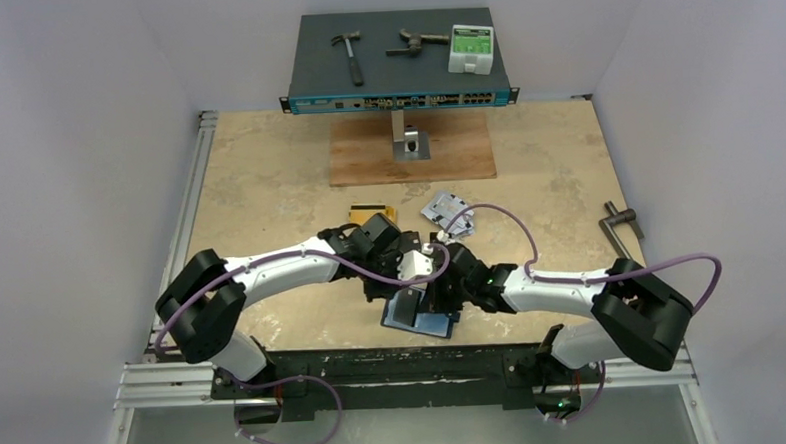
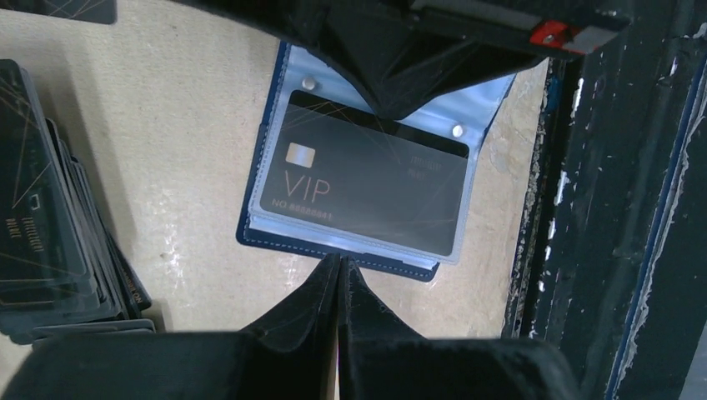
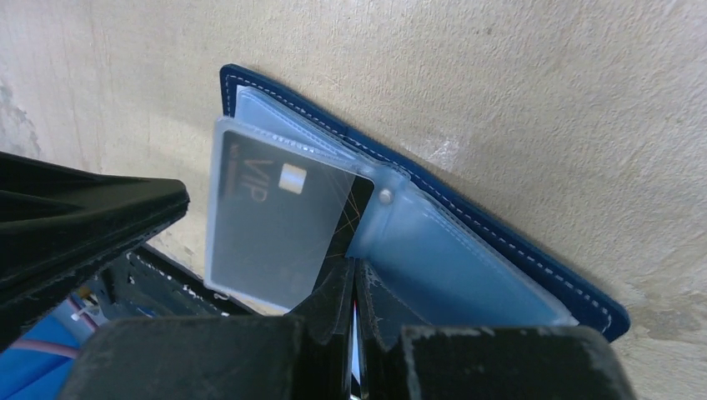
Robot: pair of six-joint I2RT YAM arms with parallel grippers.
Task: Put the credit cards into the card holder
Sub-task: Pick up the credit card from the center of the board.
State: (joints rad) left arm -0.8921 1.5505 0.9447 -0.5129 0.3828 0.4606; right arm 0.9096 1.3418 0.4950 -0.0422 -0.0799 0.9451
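left wrist view: the left fingers [image 2: 338, 273] are clenched, tips together, just at the near edge of the open card holder [image 2: 265, 237]. the holder lies on the counter [image 2: 183, 125] close to its near edge. a black card [image 2: 367, 187] sits in its clear sleeve [image 2: 479, 112]. the right fingers [image 3: 353, 282], also clenched, touch the far side and hide part of it. a stack of dark cards [image 2: 50, 225] lies beside. farther are a gold card [image 1: 369, 211], grey cards [image 1: 447, 210], then a wooden board [image 1: 411, 149].
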